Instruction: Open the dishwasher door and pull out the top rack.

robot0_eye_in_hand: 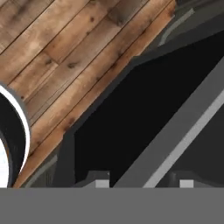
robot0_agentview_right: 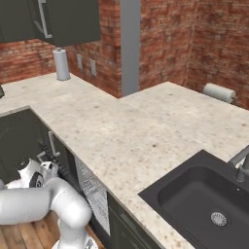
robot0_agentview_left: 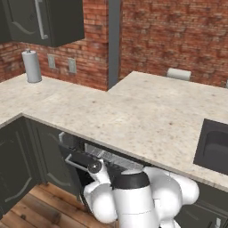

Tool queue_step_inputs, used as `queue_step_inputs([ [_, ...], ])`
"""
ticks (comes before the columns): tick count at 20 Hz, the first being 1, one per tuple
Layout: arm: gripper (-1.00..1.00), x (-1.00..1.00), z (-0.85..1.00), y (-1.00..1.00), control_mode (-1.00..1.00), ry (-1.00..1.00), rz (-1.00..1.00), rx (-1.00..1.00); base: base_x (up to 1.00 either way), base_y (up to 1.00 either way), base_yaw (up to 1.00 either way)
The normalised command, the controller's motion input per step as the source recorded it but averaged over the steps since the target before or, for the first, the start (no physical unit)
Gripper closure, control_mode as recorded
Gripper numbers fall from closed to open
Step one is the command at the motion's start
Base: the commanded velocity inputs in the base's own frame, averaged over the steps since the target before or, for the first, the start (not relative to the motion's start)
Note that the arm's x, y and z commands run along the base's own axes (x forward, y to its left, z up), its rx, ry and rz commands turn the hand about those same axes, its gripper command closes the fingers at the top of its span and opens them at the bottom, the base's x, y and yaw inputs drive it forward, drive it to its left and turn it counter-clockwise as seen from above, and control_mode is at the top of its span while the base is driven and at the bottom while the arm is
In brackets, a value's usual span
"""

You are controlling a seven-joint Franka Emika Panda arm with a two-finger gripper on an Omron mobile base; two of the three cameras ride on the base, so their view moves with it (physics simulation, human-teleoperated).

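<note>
End effector (robot0_eye_in_hand: 142,183) working at the door (robot0_agentview_left: 73,160) handle (robot0_eye_in_hand: 183,135), door tipping open.

Under the tabletop (robot0_agentview_left: 133,116) edge, the door is hanging partly open at the left, its handle running between the two fingertips (robot0_eye_in_hand: 101,183); they are straddling the bar with a gap showing, so I cannot tell if they are clenched. The rack (robot0_agentview_left: 116,159) is sitting just inside, right of the door. Risk, as I judge it: fingertips slipping off the bar, letting the door drop or swing back.
</note>
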Motion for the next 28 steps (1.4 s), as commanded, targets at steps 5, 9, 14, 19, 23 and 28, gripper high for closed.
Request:
queue_step_inputs([
  [5,1.00,-1.00,-0.66,0.08,-1.00,0.63,0.41,0.19,0.00,0.00,0.00],
  [9,1.00,-1.00,-0.82,0.36,-1.00,0.61,0.35,0.12,0.00,0.00,0.00],
  [14,1.00,-0.81,-0.70,0.66,-1.00,0.65,0.22,0.02,0.00,0.00,0.00],
  [19,-1.00,-0.52,-0.21,0.62,-1.00,0.72,0.13,0.01,0.00,0.00,0.00],
  [23,-1.00,-0.38,0.36,0.26,-1.00,0.57,0.03,0.05,0.00,0.00,0.00],
  [28,-1.00,-0.53,1.00,0.02,-1.00,0.35,0.00,0.02,0.00,0.00,0.00],
])
